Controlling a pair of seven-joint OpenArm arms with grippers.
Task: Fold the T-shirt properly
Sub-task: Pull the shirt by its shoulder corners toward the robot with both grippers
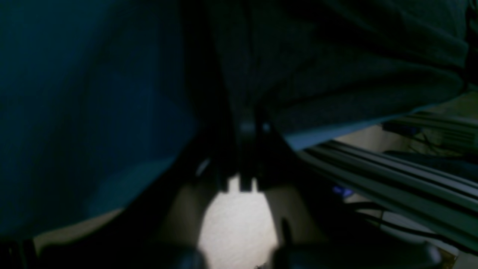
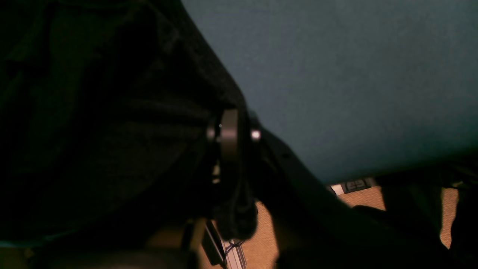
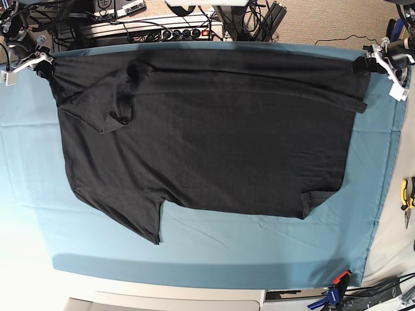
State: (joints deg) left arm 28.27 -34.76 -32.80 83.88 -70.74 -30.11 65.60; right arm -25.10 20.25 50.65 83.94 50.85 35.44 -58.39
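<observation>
— Teal table cloth (image 3: 214, 243) over a work table; cables and power strips (image 3: 162, 29) along the far side, pliers (image 3: 406, 194) off to one side. What lies on it?

— One T-shirt (image 3: 214, 149), black, plain face up, spread nearly flat and broadside. Its far edge runs between the two claws. One sleeve is rumpled just inward of the right gripper (image 3: 40, 65); the other sleeve points away from both claws, toward the near side, with the collar between the two sleeves.

— State of the claws?

— Right gripper: closed on the T-shirt's corner, fabric bunched between its fingers in its wrist view. Left gripper (image 3: 363, 63): likewise pinched shut on the opposite far corner.

— How should the item handle?

— Light, limp cotton, by my judgement. It will sag between the two holds and drag across the cloth, and a thin pinch could slip. Corners and hem, where the seam is doubled, look the soundest places to grip.
</observation>
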